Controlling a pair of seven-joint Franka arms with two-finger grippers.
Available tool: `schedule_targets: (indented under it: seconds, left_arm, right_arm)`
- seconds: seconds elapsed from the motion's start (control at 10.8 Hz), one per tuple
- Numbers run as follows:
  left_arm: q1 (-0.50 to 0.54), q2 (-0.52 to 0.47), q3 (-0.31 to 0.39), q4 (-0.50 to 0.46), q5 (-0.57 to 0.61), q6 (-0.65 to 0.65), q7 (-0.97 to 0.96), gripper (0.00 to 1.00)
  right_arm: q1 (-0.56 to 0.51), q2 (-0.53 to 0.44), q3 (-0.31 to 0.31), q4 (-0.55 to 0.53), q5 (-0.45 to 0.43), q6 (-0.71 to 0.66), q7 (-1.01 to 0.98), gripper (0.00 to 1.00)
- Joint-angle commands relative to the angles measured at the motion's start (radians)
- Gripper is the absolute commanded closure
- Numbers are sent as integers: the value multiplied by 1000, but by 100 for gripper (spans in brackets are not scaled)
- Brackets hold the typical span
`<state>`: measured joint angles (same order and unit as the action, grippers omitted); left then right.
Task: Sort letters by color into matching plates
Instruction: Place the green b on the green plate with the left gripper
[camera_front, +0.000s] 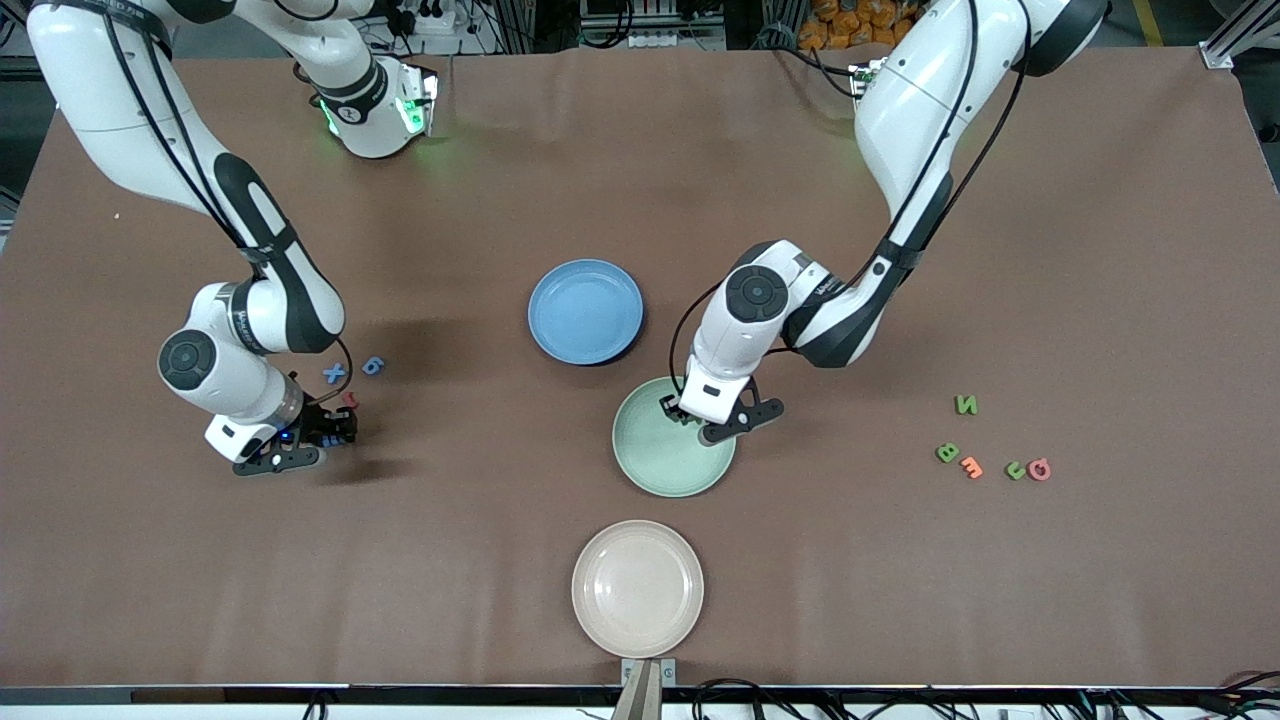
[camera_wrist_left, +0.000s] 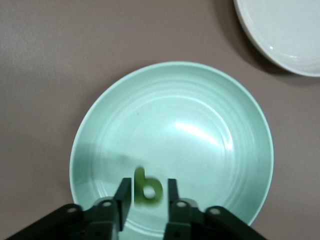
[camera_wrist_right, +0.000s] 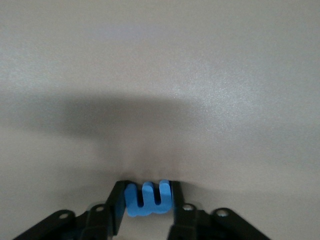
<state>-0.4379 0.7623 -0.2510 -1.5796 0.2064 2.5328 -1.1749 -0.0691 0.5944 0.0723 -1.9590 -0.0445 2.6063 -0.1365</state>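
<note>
The left gripper (camera_wrist_left: 146, 192) hangs over the mint green plate (camera_front: 655, 470), low above its rim on the side toward the blue plate (camera_front: 585, 310). Its fingers stand a little apart from a green letter (camera_wrist_left: 146, 189) shaped like a "b", which looks blurred, as if just let go and dropping. To do this well I'd keep the hand steady over the plate until the letter has settled inside, then lift straight up so a finger doesn't flick it out.

Toward the right arm's end of the table, the right gripper (camera_wrist_right: 147, 200) is down at the cloth, with its fingers closed against the sides of a blue letter (camera_wrist_right: 148, 198) with three prongs. The squeeze looks square, so a clean vertical lift should carry it to the blue plate without disturbing the blue X (camera_front: 334, 374) and the blue 6 (camera_front: 373, 365) just beside it.

More green letters (camera_front: 965, 404) lie mixed with orange and pink ones near the left arm's end, still to sort.
</note>
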Motion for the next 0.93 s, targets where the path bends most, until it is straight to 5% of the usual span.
schedule_targets:
  seconds: [0.0,0.09,0.46,0.83]
  left_arm:
    - [-15,6,36,43,22,-8,-22,0]
    - [11,-3,36,36,56,-15,-8,0]
    - [200,-72,22,35,61,-198,263,0]
    - [339,-96,24,-44,62,-226,455,0]
  right_arm:
    - [-18,16,9,14,-11,-2,-38,89]
    - [-15,12,10,17,-6,-11,-28,98]
    - [55,-18,17,72,5,-168,53,100]
    - [231,-77,20,104,6,-343,340,100]
